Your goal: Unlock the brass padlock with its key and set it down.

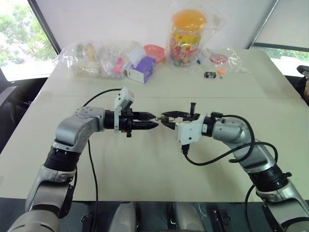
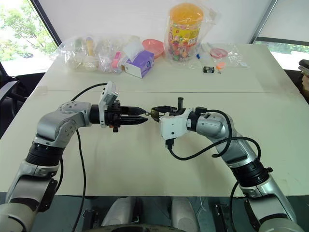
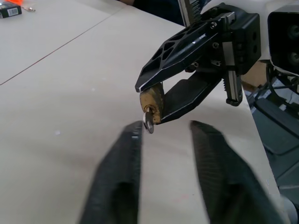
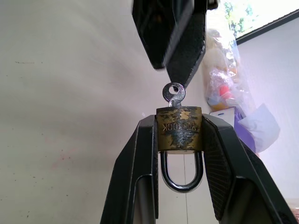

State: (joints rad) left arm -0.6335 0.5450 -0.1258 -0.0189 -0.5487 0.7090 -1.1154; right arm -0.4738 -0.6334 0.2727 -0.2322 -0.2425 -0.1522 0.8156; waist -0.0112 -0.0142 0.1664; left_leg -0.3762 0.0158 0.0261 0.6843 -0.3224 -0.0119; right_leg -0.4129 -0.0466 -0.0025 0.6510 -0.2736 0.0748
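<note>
Big pale tabletop (image 1: 145,164) under both arms; right gripper (image 4: 180,140) held above it, clamped on the small scuffed brass padlock (image 4: 179,128), shackle toward the wrist; left gripper (image 3: 166,135) fingers slightly apart around the little silver key (image 4: 174,94) sticking out the lock, not pinching it.

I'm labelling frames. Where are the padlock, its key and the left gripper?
padlock (image 4: 179,128), right wrist view, on its brass body.
key (image 4: 174,93), right wrist view, on its round head.
left gripper (image 3: 166,128), left wrist view, midway between its fingertips.

Tarnished brass padlock (image 4: 179,128), silvery key (image 4: 174,94)
</note>
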